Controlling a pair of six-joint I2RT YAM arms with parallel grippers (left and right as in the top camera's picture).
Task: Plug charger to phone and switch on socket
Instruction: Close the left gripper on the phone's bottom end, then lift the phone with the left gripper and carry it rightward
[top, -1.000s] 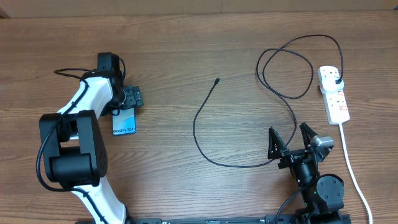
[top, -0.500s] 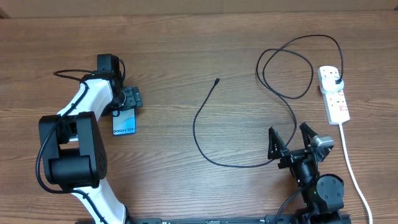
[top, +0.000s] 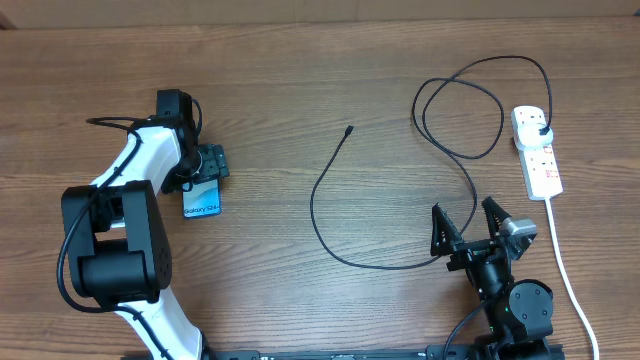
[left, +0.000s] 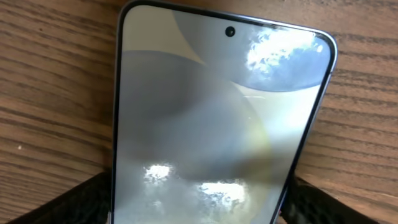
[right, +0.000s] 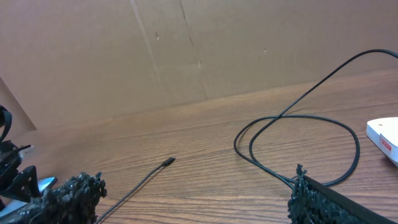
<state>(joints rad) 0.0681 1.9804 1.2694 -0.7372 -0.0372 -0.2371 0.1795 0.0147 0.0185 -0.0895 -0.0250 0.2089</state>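
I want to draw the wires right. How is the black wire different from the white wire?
The black wire is thin; the white wire is thicker. The black wire curls in loops across the table; the white wire runs almost straight to the near edge. The black wire's tip lies loose; the white wire's end leaves the picture. Both join the power strip.

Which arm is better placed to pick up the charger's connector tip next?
Right. The right fingers are open and free beside the charger, with its connector tip in the wrist view. The left fingers are on the sides of the phone.
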